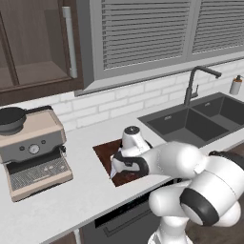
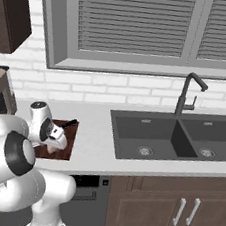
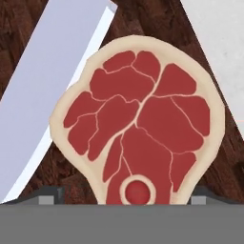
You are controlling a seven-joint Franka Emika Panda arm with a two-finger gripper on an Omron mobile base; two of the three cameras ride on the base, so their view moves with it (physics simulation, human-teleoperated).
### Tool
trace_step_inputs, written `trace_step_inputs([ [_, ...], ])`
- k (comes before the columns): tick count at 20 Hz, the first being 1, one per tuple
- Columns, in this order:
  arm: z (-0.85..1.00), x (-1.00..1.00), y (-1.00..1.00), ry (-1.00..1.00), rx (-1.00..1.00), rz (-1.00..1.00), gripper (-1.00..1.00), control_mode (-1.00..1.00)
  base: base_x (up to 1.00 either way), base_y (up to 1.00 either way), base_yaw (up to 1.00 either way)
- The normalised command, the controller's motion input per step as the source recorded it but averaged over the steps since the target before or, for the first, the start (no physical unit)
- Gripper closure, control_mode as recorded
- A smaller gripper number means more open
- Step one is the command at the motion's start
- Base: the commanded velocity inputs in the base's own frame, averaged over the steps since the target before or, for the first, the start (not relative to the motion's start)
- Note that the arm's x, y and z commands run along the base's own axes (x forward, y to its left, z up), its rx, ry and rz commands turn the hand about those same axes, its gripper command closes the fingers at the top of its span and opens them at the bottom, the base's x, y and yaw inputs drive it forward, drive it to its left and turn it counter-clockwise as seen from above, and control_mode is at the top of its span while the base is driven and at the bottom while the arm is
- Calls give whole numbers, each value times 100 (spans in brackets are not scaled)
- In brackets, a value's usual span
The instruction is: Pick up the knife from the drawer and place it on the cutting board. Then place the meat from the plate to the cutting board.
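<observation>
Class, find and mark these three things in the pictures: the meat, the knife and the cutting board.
meat [image 3: 138,138]: hand view, on the red centre of the cut.
knife [image 3: 52,90]: hand view, on the flat of the silver blade.
cutting board [image 1: 104,151]: left base view, on the bare left part of the board.

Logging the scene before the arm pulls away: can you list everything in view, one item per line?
meat: one, red with pale edge, on the cutting board beside the blade
knife: one, silver blade, on the board
cutting board: one, reddish-brown, on the counter
espresso machine: one, beige and grey, left of the board
sink: one, dark grey double basin, right of the board
faucet: one, dark, behind the sink
soap bottle: one, white, by the sink
gripper: one, open, over the meat
</observation>
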Motion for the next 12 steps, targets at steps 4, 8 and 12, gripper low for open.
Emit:
trace_step_inputs([
  [4, 27, -23, -7, -3, 0, -1, -100, -100, 0, 0, 0],
  [8, 47, -40, -12, -2, 1, -1, -100, -100, 0, 0, 0],
  [12, 65, -52, -29, -3, 4, 0, -100, -100, 0, 0, 0],
])
